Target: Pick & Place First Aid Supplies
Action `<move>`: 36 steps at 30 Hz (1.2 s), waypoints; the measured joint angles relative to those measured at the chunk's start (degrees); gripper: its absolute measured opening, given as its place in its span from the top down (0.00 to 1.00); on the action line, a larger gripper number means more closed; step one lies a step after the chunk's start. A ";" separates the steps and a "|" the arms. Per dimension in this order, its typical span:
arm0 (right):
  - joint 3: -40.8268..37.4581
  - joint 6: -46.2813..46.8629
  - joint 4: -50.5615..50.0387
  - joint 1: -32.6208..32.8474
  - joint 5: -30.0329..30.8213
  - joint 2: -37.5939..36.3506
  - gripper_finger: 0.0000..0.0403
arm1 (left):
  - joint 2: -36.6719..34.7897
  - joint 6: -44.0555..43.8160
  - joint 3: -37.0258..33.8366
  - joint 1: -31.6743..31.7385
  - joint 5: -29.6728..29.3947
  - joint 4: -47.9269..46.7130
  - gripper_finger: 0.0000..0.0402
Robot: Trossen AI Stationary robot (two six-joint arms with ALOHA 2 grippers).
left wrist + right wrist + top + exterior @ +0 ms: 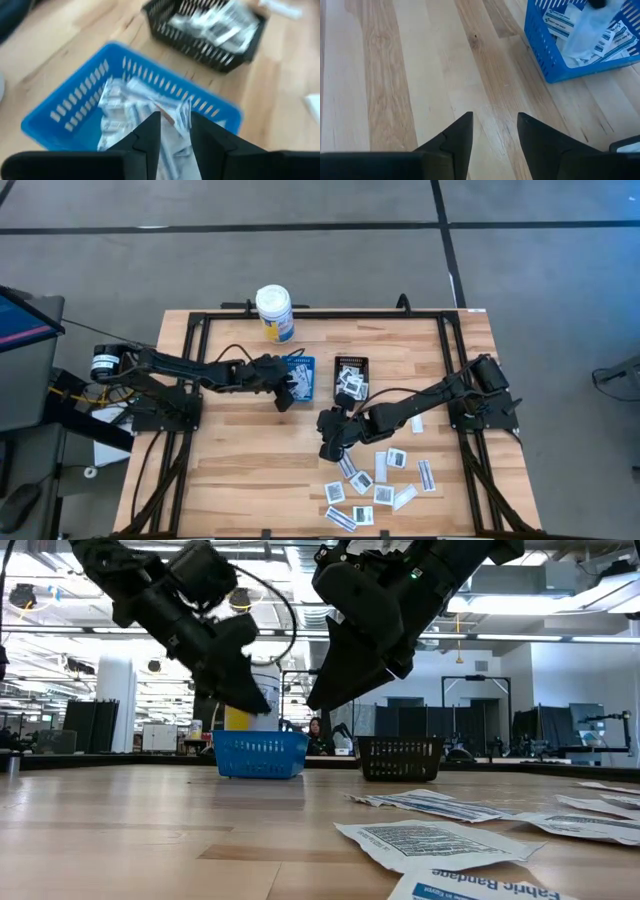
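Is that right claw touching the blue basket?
Apart. The right wrist view shows the right gripper over bare wood, with clear table between it and the blue basket.

arms: matte black, jointed | cables: black loops | tool fingers: black, tapered wedges

Your bench (240, 470) carries two trays side by side at mid-far: left tray (301, 377), right tray (352, 370), both with packets in them. Bottle (273, 313) stands far-left of them. Loose packets (378, 486) lie scattered near-right. Left gripper (284, 396) hangs over the left tray's near edge; right gripper (328, 446) sits near of the trays, left of the loose packets.
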 joint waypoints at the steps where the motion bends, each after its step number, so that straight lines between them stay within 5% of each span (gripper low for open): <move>1: 0.00 0.00 0.00 0.00 0.00 0.00 0.63 | -1.09 0.00 0.00 -0.14 0.01 -0.03 0.75; 11: 0.00 0.00 0.03 0.00 -0.02 0.00 0.66 | -8.32 0.01 0.02 -4.70 0.05 -0.41 0.75; 19: 0.00 0.00 0.19 0.00 -0.02 0.00 0.66 | -2.93 2.11 0.02 -3.60 -5.45 -0.53 0.75; 27: 0.00 0.00 0.21 0.00 -0.02 0.00 0.66 | 4.89 5.89 0.00 -1.36 -2.98 -0.84 0.74; 36: 0.00 -0.02 0.18 0.00 -0.02 0.00 0.66 | 0.43 6.03 0.00 -2.01 -2.98 -0.39 0.61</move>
